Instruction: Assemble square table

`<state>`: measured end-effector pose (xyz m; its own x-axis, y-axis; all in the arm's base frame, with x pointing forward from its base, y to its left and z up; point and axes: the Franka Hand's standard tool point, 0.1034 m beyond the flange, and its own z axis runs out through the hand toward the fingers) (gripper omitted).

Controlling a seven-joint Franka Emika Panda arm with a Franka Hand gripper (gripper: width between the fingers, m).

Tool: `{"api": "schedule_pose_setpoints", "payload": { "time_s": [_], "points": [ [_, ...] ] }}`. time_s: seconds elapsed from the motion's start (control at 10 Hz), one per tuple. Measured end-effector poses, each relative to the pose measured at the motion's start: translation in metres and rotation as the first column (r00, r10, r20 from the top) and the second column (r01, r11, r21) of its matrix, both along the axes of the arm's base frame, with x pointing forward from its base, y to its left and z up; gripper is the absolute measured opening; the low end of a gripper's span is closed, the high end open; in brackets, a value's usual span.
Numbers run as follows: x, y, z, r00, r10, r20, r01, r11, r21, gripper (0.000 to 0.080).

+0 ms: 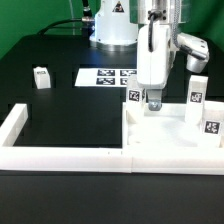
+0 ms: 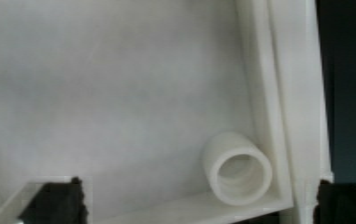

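**A:** Start nearest the camera. What lies in front of the large flat white square tabletop slab (image 1: 172, 140)?

**B:** The long low white border wall (image 1: 62, 152) runs along the near edge of the black table surface (image 1: 60, 100), with a short arm turning back at the exterior view's left end. The slab sits tight in the wall's corner toward the exterior view's right, touching it.

**A:** And on the slab itself?

**B:** Three small white tagged leg blocks stand upright on it: one (image 1: 210, 124) at the near right, one (image 1: 196, 96) farther back on the right, and one (image 1: 134, 94) at the slab's far left, just beside the claw.

**A:** How does the claw stand?

**B:** The robot's white two-finger gripper (image 1: 154, 101) hangs low over the slab's far part, jaws spread wide and holding nothing. In the wrist view the dark fingertips (image 2: 54, 200) stand well apart, and between them shows the slab's white face with a round screw hole (image 2: 241, 172) near a raised edge.

**A:** Beyond the slab?

**B:** To its far left lies the thin flat white marker board (image 1: 106, 76) with its printed tags. Well apart, farther to the exterior view's left, a fourth small white leg block (image 1: 41, 77) lies alone on its side on the black surface. Behind everything is the arm's white base (image 1: 113, 25).
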<state>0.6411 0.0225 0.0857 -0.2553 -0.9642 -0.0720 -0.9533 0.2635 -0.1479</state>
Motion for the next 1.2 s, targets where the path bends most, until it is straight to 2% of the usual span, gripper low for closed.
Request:
{"api": "schedule_pose_setpoints", "payload": {
  "time_s": [0.2,0.3,0.6,0.7,1.1,1.2],
  "points": [
    [0.0,0.0,-0.001,1.0,0.001,-0.001,-0.001,1.0,0.0,0.0649],
    [-0.002,-0.007,0.001,0.996,0.088,0.017,-0.087,0.996,-0.02,0.0649],
    [-0.052,-0.073,0.023,0.956,0.288,0.059,-0.283,0.956,-0.078,0.0649],
    [-0.058,-0.082,0.026,0.923,0.38,0.054,-0.374,0.922,-0.099,0.0649],
    [-0.058,-0.082,0.024,0.805,0.593,0.027,-0.584,0.798,-0.149,0.0649],
    [-0.06,-0.084,0.023,0.741,0.672,0.012,-0.661,0.732,-0.167,0.0649]
  ]
}}
